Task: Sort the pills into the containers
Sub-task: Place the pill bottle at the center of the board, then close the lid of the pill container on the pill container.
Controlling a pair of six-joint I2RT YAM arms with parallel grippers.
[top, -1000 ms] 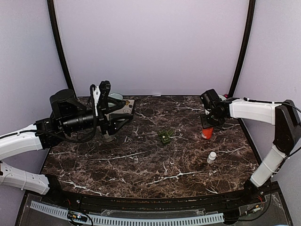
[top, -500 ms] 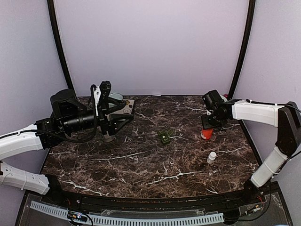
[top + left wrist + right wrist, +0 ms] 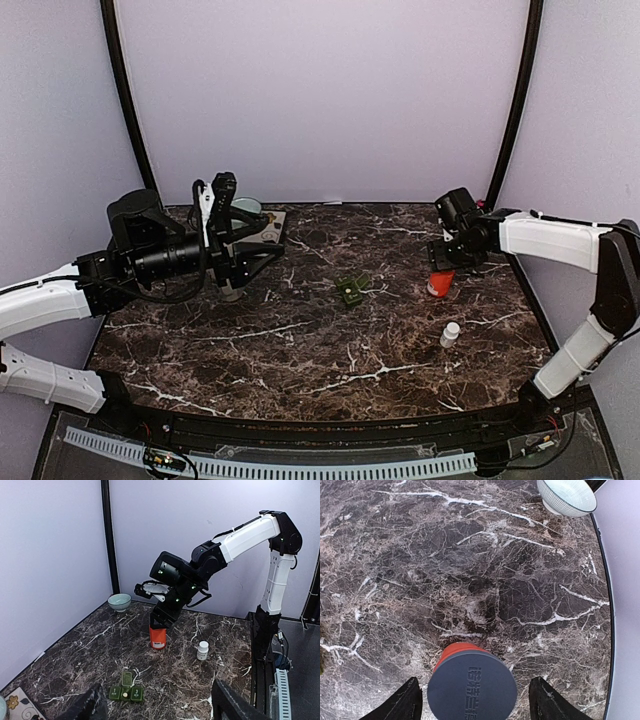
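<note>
Fingers (image 3: 410, 702) of the right gripper (image 3: 474, 695) are wide apart above the orange bottle (image 3: 470, 685), holding nothing. The left gripper (image 3: 157, 707) is open and empty too. The bottle's lid is on. The white bottle (image 3: 451, 333) stands near it, and the green pill box (image 3: 351, 290) is mid-table. I think almost all the sorting is left.

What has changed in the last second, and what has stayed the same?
The right hand has shifted a little to the right in the top view. It hangs above the orange bottle, open, holding nothing. It has let go of the orange bottle. The orange bottle, the white bottle, the green pill box and the left arm stayed in place.
</note>
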